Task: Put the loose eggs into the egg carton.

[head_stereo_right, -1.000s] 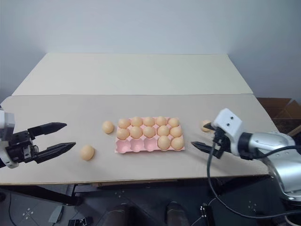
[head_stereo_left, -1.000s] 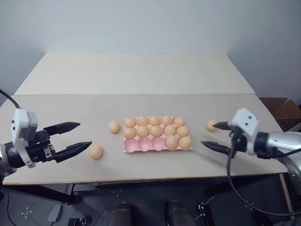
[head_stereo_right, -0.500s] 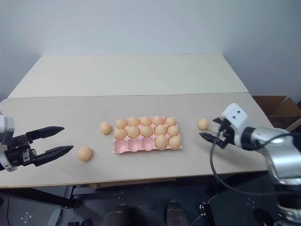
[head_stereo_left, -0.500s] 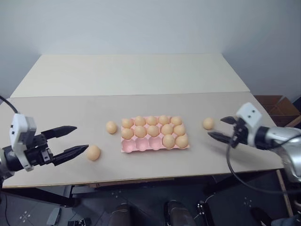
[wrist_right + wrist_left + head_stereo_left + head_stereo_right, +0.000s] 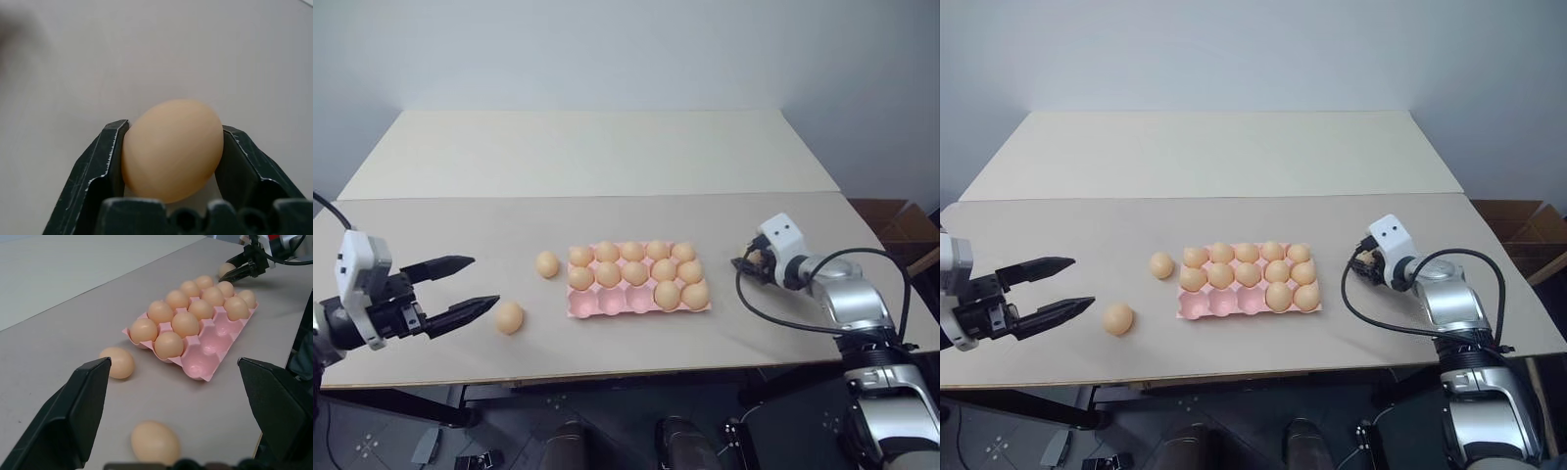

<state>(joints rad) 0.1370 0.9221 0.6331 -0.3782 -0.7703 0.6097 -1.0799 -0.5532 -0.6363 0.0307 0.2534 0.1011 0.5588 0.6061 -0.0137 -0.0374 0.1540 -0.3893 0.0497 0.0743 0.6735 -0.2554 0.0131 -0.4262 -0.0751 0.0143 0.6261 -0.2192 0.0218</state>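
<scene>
The pink egg carton [image 5: 607, 303] lies mid-table; most cups hold eggs, and three front-row cups on its left side are bare. Two loose eggs lie on the table to its left: one [image 5: 547, 263] beside the carton's far-left corner, another [image 5: 510, 316] nearer the front edge. My left gripper [image 5: 484, 281] stands open just left of that nearer egg, its fingers [image 5: 73, 421] spread wide with nothing between them. Right of the carton, my right gripper [image 5: 751, 262] is shut on a third egg [image 5: 172, 149], one finger pressed to each side, low over the table.
The table [image 5: 607, 157] is two pale boards meeting at a seam behind the carton. A cardboard box [image 5: 891, 220] sits on the floor past the right edge. A black cable [image 5: 773, 318] loops from my right arm over the table's front right.
My right gripper went forward and down to the egg right of the carton and closed on it. The left gripper stayed open in place. The camera shifted slightly.
</scene>
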